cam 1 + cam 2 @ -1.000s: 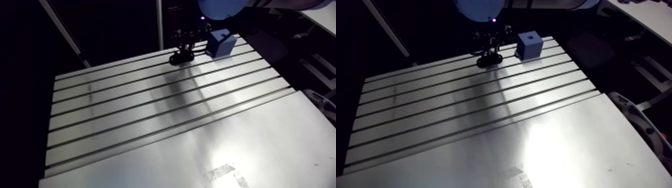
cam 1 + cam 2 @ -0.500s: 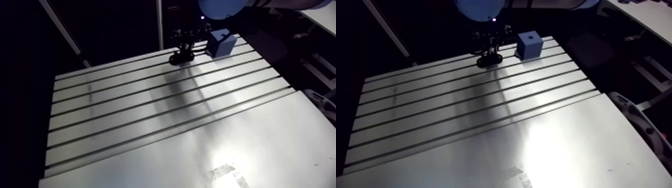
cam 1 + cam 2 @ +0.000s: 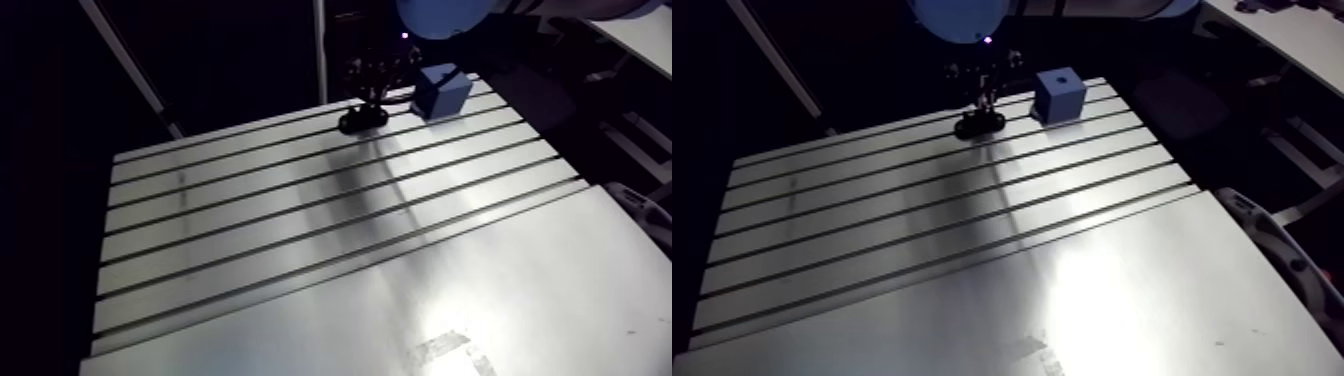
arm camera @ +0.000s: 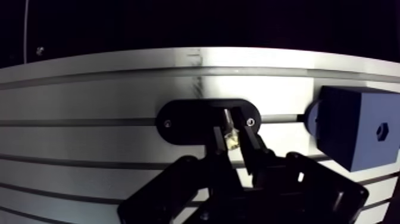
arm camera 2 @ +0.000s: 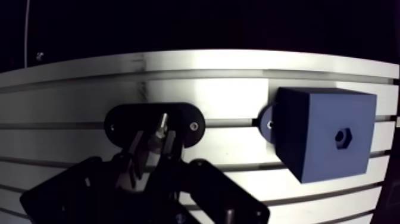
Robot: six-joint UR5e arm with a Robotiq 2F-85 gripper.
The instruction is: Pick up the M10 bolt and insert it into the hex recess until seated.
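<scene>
In the wrist view my gripper is shut on a small silver bolt, whose shank stands up between the fingers. It hangs just over a black oval holder plate that lies on the slotted table. Beside the gripper stands a blue block with a hex recess in its top face. The arm view shows the gripper above the holder at the table's far edge, with the blue block just to its right.
The slotted aluminium table stretches toward the camera, with several dark slots running across it. A smooth plate covers the near part. The far table edge lies just behind the holder and block.
The gripper has risen a little from the black holder with the bolt in it. The arm view has shifted slightly with the arm. The blue block has stayed put.
</scene>
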